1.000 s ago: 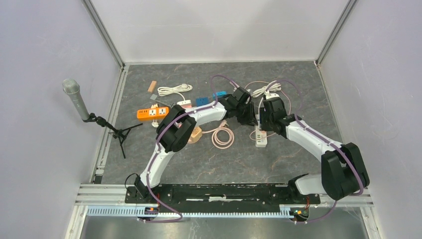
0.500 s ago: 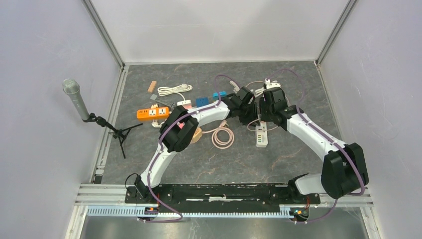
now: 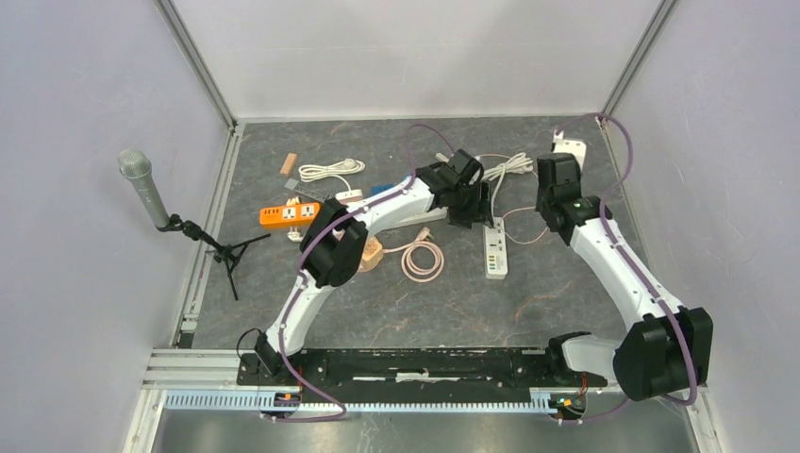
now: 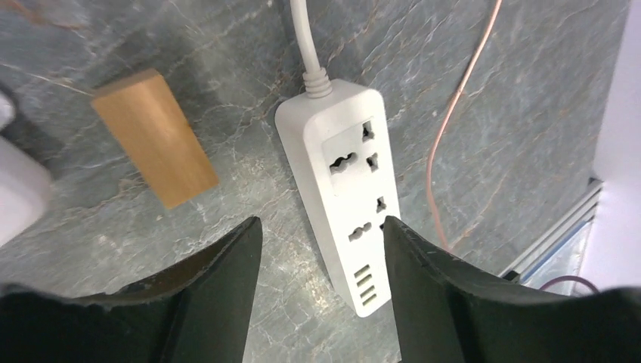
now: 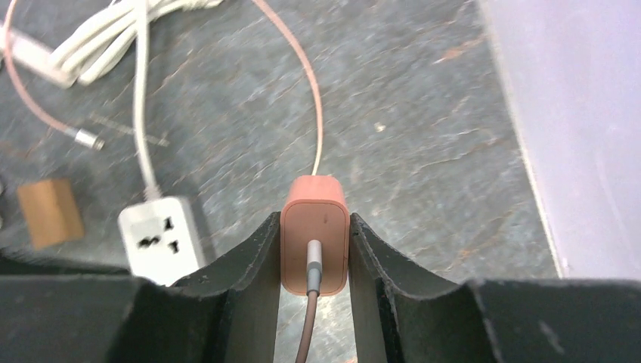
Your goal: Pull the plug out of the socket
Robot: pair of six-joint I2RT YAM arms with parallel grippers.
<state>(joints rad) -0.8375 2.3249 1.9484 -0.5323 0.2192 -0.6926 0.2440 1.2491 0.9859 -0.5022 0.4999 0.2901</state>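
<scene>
1. Table [image 3: 425,311]: extraction judged done. The plug [image 5: 315,208] is free of the power strip [image 4: 344,189]. Only set-down and release, if wanted, remain.
2. Right arm [image 3: 613,260]: stretched toward the far right corner. Left arm [image 3: 377,217]: reaching to mid-table, wrist aimed down.
3. The power strip lies flat, directly beneath the left pincer [image 4: 321,227], whose fingers are spread and grip nothing. Visible sockets are empty.
4. The plug is pinched squarely in the right pincer [image 5: 315,227], above the table. The power strip is down to its left, well apart.
5. Pink cable [image 5: 317,113]: trails ahead of that pincer across the table.
</scene>
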